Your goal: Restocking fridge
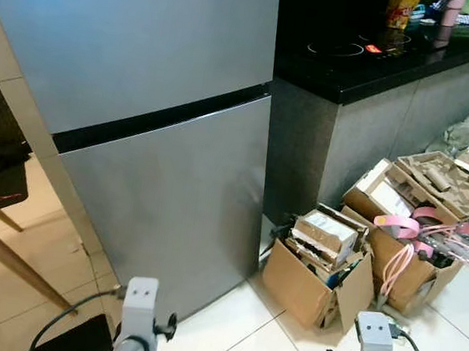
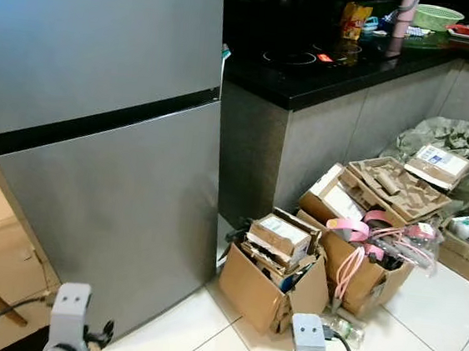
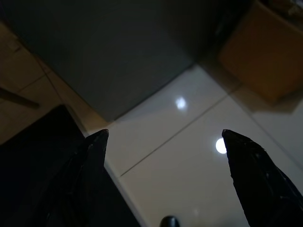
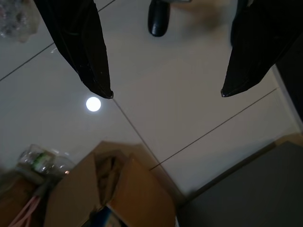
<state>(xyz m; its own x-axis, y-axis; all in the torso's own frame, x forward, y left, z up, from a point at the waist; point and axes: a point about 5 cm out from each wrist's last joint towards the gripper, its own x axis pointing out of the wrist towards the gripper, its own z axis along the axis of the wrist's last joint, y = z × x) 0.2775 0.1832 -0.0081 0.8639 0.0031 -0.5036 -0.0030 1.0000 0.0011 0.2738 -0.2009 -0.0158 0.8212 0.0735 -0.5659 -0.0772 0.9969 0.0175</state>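
Observation:
A tall grey two-door fridge [image 1: 147, 124] stands before me with both doors closed, a dark seam between the upper and lower door. Both arms hang low in front of it, their silver wrists at the bottom of the head views. My left gripper [image 3: 163, 135] is open over the white floor tiles near the fridge's lower corner, nothing between its black fingers [image 3: 90, 156]. My right gripper [image 4: 165, 94] is open too, above the tiles beside a cardboard box, and holds nothing.
Right of the fridge runs a black counter [image 1: 355, 62] with a hob and clutter. Open cardboard boxes [image 1: 317, 272] full of packaging and pink straps [image 1: 408, 240] crowd the floor below it. A crushed plastic bottle [image 4: 42, 161] lies nearby. Wooden legs [image 1: 0, 247] stand at left.

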